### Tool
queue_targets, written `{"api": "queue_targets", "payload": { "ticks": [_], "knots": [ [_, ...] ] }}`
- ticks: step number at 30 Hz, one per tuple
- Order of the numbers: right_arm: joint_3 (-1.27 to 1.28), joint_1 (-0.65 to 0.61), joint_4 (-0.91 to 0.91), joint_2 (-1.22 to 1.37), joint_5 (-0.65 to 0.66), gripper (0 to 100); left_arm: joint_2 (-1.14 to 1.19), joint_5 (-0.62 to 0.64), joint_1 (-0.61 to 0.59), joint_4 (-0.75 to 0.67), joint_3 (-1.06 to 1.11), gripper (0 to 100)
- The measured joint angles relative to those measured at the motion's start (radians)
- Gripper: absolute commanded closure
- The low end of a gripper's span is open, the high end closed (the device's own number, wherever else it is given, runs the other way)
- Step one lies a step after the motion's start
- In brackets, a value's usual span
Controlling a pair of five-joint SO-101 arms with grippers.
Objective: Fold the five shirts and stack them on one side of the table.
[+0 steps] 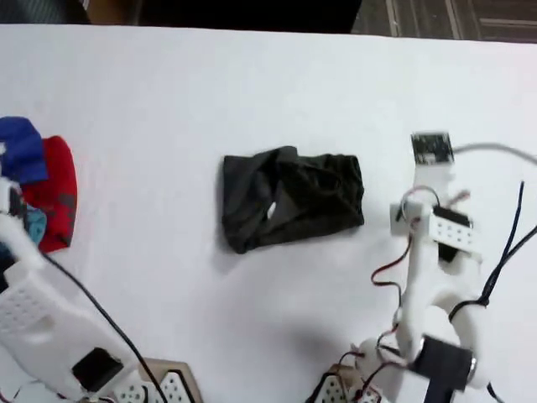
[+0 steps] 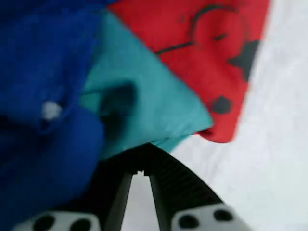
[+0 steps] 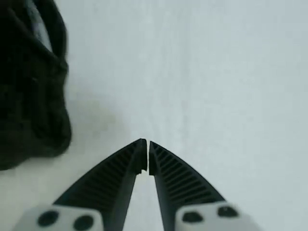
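Looking at a black shirt (image 1: 292,200) bunched up roughly mid-desk, half folded at best, long axis running left to right. Over at the left edge of the desk (image 1: 168,101), got a heap of blue shirt (image 1: 21,149), red shirt (image 1: 57,193) and teal shirt (image 1: 33,222), all overlapping: blue over teal, teal over red, red poking out to the right. Hard to call any of those neatly folded. Right fingers (image 3: 142,159) pressed together, gripping nothing, hanging over bare desk just to the right of the black shirt's right end. Left fingers (image 2: 140,163) likewise closed with nothing visibly between them, tips right at the edge of the teal shirt, parked over the pile. So, key relation for the next move: black shirt to the left of the right fingers, near but not touching, and well apart from the left fingers across a wide stretch of bare desk. Clearly the closer arm for that one: the right. Probably means opening up first, then coming in at the short right-hand end and folding along the long axis, or dragging the whole bundle leftward toward the pile. Guessing at progress: somewhere in the middle, stacking side apparently the left. Risk worth flagging: soft dark bundle, easy to pinch just one layer and undo the fold.
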Motion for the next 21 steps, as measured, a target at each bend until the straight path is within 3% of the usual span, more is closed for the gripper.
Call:
{"api": "queue_targets", "payload": {
  "ticks": [7,12,21],
  "knots": [
    [-0.238,-0.250,0.199,-0.144,0.000,97.8,-0.006,-0.003,0.020,-0.141,0.232,97],
    [-0.242,-0.437,0.150,-0.094,0.000,97.8,-0.054,-0.003,0.034,-0.232,0.339,97],
    [-0.393,-0.608,0.074,0.187,-0.025,97.8,-0.060,-0.003,0.037,-0.245,0.362,97]
  ]
}}
